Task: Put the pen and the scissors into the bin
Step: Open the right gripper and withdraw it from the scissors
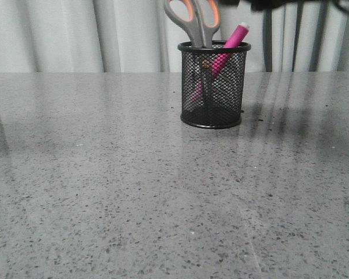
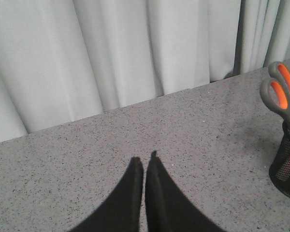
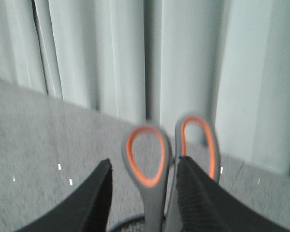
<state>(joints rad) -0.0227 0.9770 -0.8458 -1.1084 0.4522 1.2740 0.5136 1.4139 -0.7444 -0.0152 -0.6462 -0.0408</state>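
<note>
Both the scissors (image 1: 193, 20) and the pen (image 1: 232, 42) stand in the bin (image 1: 214, 87) on the table (image 1: 134, 192), handles and cap poking above the rim. The right hand (image 3: 142, 186) hangs spread just over the scissor handles, 1 finger close beside a loop. A careless lift could snag that loop and tip the bin. The left hand (image 2: 144, 166) is pressed together, well apart.

Bin (image 1: 214, 93): round black wire-mesh cup, upright on the grey worktop (image 1: 134, 192).
Scissors (image 1: 193, 20): blades down inside the bin, grey-and-orange handles above the rim.
Pen (image 1: 234, 39): bright pink, leaning inside the bin, its end sticking out.
</note>
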